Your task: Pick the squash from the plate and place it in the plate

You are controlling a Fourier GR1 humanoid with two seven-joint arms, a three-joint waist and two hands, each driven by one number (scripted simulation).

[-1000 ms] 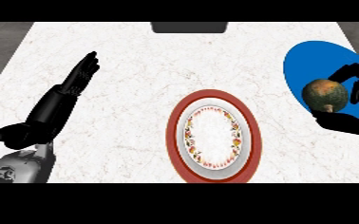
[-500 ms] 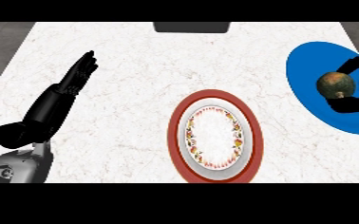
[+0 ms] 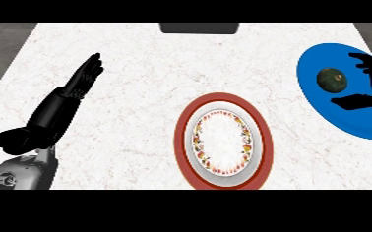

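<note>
A: Where was the squash (image 3: 333, 79)?

B: Right side of frame, upper half, lying on the blue plate (image 3: 320, 98). Dark green-brown, roundish. The blue plate ran off the right edge, so only part of it showed.

A: And the right hand (image 3: 354, 101)?

B: Only bits in view at the right edge. One black part above the squash, near the plate's upper rim, another below it, both over the blue. They sat either side of the squash w/ blue showing between them and it, so apart, not curled round it. Looked spread, holding nothing.

A: Left hand (image 3: 81, 81)?

B: Left side of frame, fingers straight and together, tips pointing toward the upper middle. Nothing in it. Grey forearm came in at the lower left corner.

A: Other stuff on the counter (image 3: 145, 69)?

B: White marbled top. A red-rimmed plate (image 3: 183, 142) w/ a white centre and a patterned ring, lower centre, well apart from the blue one. A dark rectangular thing (image 3: 199, 27) at the top edge, centre; couldn't tell what.
</note>
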